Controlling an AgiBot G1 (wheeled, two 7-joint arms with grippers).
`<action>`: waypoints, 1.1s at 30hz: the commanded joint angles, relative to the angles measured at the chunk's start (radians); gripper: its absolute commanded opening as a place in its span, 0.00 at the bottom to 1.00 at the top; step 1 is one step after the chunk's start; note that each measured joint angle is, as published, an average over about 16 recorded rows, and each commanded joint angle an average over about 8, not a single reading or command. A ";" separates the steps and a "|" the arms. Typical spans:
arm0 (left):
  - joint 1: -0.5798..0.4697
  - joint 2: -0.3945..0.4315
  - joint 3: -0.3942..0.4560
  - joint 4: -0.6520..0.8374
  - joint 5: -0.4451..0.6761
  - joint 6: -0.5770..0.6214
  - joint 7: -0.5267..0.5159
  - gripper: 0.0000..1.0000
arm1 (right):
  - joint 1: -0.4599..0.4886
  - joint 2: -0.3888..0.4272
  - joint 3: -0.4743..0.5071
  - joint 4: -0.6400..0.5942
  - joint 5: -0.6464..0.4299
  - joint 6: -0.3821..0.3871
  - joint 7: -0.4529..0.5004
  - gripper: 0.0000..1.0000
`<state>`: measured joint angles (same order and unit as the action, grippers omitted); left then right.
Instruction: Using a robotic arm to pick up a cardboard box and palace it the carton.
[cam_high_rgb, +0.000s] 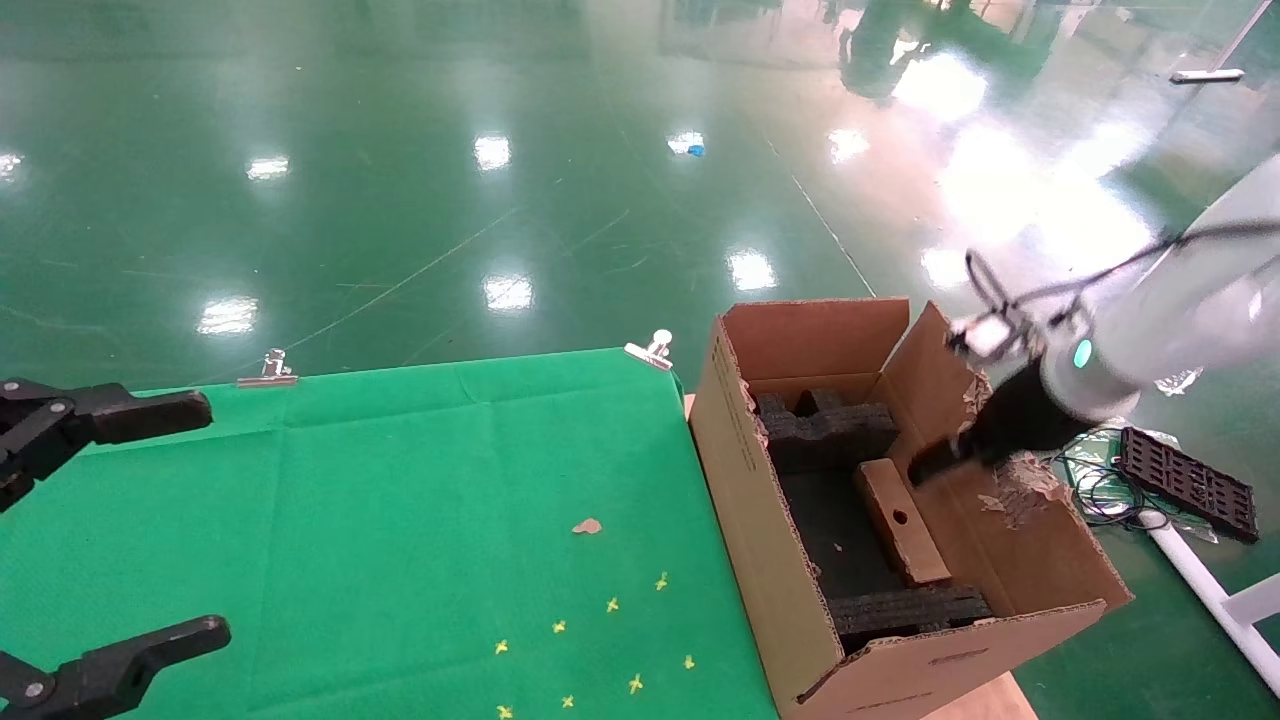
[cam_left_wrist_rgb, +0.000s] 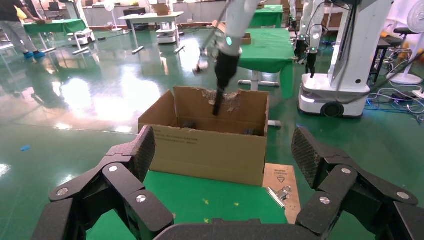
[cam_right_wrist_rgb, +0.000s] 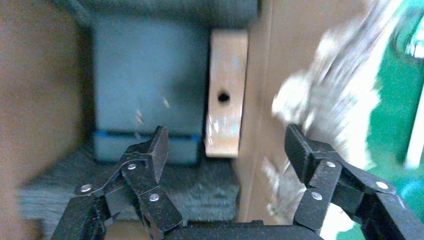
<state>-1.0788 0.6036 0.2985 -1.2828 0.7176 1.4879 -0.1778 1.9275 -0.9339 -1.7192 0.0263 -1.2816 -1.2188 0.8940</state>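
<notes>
Into the carton (cam_high_rgb: 770, 520) my right end effector (cam_high_rgb: 935, 465) reaches down below the ragged flap edge, fingers spread wide and gripping nothing, as the right wrist view makes plain. Down inside the carton the cardboard box (cam_high_rgb: 900, 520) lies against the right-hand wall, its round hole facing up, on the dark floor between the two black foam blocks (cam_high_rgb: 825, 430). It touches nothing of mine; it looks released and settled.

So by my reckoning the placing step is done, and I am at the letting-go and pulling-clear stage. The robotic arm (cam_high_rgb: 1150, 330) reaches in from the carton's right side, with its green ring light showing just outside the torn flap.

What next? I judge a straight lift upward, keeping the spread fingers clear of that shredded flap edge beside them, since a snag there could drag the carton wall or tip the flap onto the box. Only then swing away from the carton.

Well away from the carton, my left end effector (cam_high_rgb: 80, 540) sits parked over the far side of the green tabletop (cam_high_rgb: 400, 500), jaws wide apart and empty too.
</notes>
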 joint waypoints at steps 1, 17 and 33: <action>0.000 0.000 0.000 0.000 0.000 0.000 0.000 1.00 | 0.041 0.004 0.002 0.005 0.003 -0.013 -0.017 1.00; 0.000 0.000 0.001 0.000 -0.001 0.000 0.000 1.00 | 0.367 0.029 0.020 0.071 0.017 -0.067 -0.153 1.00; 0.000 -0.001 0.001 0.001 -0.001 0.000 0.001 1.00 | 0.201 0.075 0.234 0.252 0.102 -0.087 -0.233 1.00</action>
<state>-1.0792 0.6031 0.2999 -1.2818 0.7166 1.4874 -0.1767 2.1273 -0.8587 -1.4842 0.2796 -1.1789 -1.3064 0.6609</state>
